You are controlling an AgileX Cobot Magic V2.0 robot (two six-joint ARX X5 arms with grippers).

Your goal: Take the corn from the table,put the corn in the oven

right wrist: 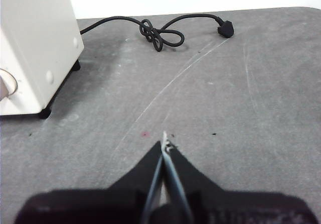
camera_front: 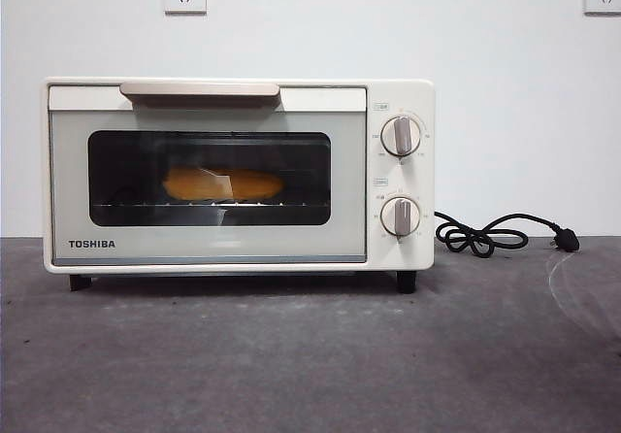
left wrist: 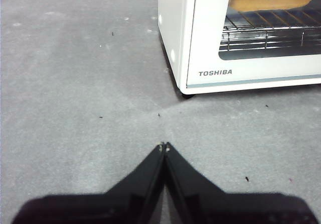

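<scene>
Behind the oven's dark glass, the corn (camera_front: 223,183) is seen lying on the wire rack (left wrist: 271,33), door closed.

Both arms are parked low over the bench (camera_front: 310,355): the left gripper (left wrist: 164,146) is held in front of the oven (camera_front: 238,173) near its logo corner, jaws pressed together and empty; the right gripper (right wrist: 165,142) is held beside the oven's knob side, jaws likewise closed on nothing, with the black cord (right wrist: 155,33) coiled well beyond it. The placing step is judged finished, the corn being inside and nothing gripped. Little more appears to be called for, beyond the arms being kept clear of the door handle (camera_front: 200,89).
</scene>
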